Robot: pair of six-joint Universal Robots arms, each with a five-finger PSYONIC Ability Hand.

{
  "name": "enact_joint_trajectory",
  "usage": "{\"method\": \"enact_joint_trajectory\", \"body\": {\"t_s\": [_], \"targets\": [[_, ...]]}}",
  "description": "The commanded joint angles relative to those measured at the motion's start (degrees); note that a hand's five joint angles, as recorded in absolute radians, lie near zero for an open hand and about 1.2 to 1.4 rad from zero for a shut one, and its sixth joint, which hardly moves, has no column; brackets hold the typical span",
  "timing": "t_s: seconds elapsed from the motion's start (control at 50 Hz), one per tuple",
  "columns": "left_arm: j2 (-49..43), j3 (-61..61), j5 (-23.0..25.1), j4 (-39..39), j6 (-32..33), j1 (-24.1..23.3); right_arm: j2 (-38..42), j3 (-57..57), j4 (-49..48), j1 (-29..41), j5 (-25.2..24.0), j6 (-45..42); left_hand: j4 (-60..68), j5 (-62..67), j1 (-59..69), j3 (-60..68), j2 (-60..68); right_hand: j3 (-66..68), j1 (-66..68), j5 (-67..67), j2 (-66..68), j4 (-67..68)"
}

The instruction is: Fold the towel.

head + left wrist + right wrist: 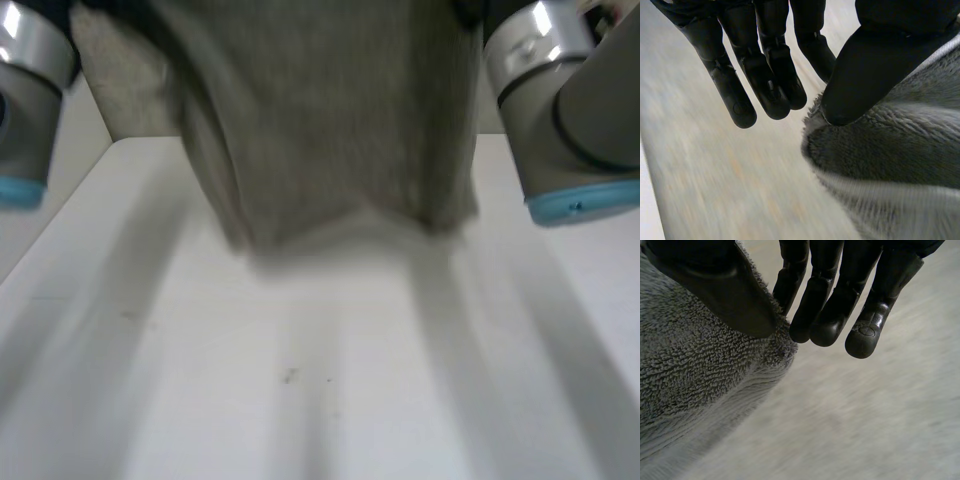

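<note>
The grey terry towel [330,120] hangs in the air above the white table [300,380], its lower edge loose and clear of the surface. In the left wrist view my left hand [760,75] pinches a top corner of the towel [890,150] between its thumb and a finger, while the other fingers [735,100] stand straight beside the cloth. My right hand [835,300] grips the opposite top corner of the towel [695,370] the same way, thumb pressed on the pile. The cloth hides the far side of each pinch.
My left arm [30,90] and right arm [570,110] flank the hanging towel. A grey wall panel [120,90] stands behind the table's far edge. Bare tabletop lies under and in front of the towel.
</note>
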Motion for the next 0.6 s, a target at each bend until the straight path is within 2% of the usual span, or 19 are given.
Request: {"method": "enact_joint_trajectory", "body": {"t_s": [0.02, 0.08, 0.1, 0.18, 0.2, 0.24, 0.28, 0.32, 0.36, 0.4, 0.42, 0.52, 0.6], "targets": [[3.9, -2.9, -0.5, -0.5, -5.0, -0.2, -6.7, 10.2, -3.6, -0.1, -0.2, 0.2, 10.2, 11.1, 11.8, 10.3, 10.2, 3.4, 4.8, 4.3, 4.3, 3.1], [4.8, -10.2, -0.3, -2.1, -4.7, 0.1, -7.4, 13.6, -3.6, -0.2, -0.1, 0.4, 10.2, 11.1, 11.8, 10.3, 10.2, 3.4, 4.8, 4.3, 4.3, 3.1], [4.8, -10.3, -0.3, -2.1, -4.7, 0.1, -7.9, 17.0, -3.5, -0.2, 0.0, 0.7, 10.2, 11.1, 11.8, 10.3, 10.2, 3.4, 4.8, 4.3, 4.3, 3.1], [5.8, -23.8, -0.2, -3.2, -4.4, 0.4, -8.0, 28.7, -3.4, -1.7, -0.2, 1.1, 10.2, 11.1, 11.8, 10.3, 10.2, 3.4, 4.8, 4.3, 4.3, 3.1], [5.8, -23.9, -0.1, -3.2, -4.4, 0.4, -8.0, 28.8, -3.4, -1.7, -0.2, 1.2, 10.2, 11.1, 11.8, 10.3, 10.2, 3.4, 4.8, 4.3, 4.3, 3.1], [5.9, -33.5, -0.1, -2.9, -4.2, 0.4, -8.0, 32.9, -3.4, -2.4, -0.4, 1.2, 10.2, 11.1, 11.8, 10.3, 10.2, 3.4, 4.8, 4.3, 4.3, 3.1], [5.5, -37.8, 0.1, -2.8, -3.7, 0.4, -6.7, 40.2, -3.6, -3.1, -1.4, 1.8, 10.2, 11.1, 11.8, 10.3, 10.2, 3.4, 4.8, 4.3, 4.3, 3.1], [4.8, -41.6, 0.6, -2.7, -3.0, 0.2, -5.3, 42.6, -4.1, -3.2, -2.0, 2.5, 10.2, 11.1, 11.8, 10.3, 10.2, 3.4, 4.8, 4.3, 4.3, 3.1], [1.5, -46.7, 2.2, -2.7, 0.4, -0.5, -2.4, 44.7, -4.2, -3.3, -3.1, 3.5, 10.2, 11.1, 11.8, 10.3, 10.2, 3.4, 4.8, 4.3, 4.3, 3.1], [-0.2, -48.2, 2.7, -2.9, 2.7, -1.0, 1.9, 46.7, -3.9, -3.7, -4.2, 5.8, 10.2, 11.1, 11.8, 10.3, 10.2, 3.4, 4.8, 4.3, 4.3, 3.1], [-1.4, -48.8, 2.8, -3.1, 5.5, -2.0, 1.9, 46.7, -3.9, -3.7, -4.2, 5.8, 10.2, 11.1, 11.8, 10.3, 10.2, 3.4, 4.8, 4.3, 4.3, 3.1], [-1.0, -49.4, 2.2, -3.1, 10.9, -3.1, 2.3, 48.0, -3.5, -4.4, -4.2, 8.5, 10.2, 11.1, 11.8, 10.3, 10.2, 3.4, 4.8, 4.3, 4.3, 3.1], [0.5, -49.0, 2.1, -3.0, 10.8, -3.1, -0.6, 49.9, -3.4, -5.6, -4.5, 11.3, 10.2, 11.1, 11.8, 10.3, 10.2, 3.4, 4.8, 4.3, 4.3, 3.1]]}}
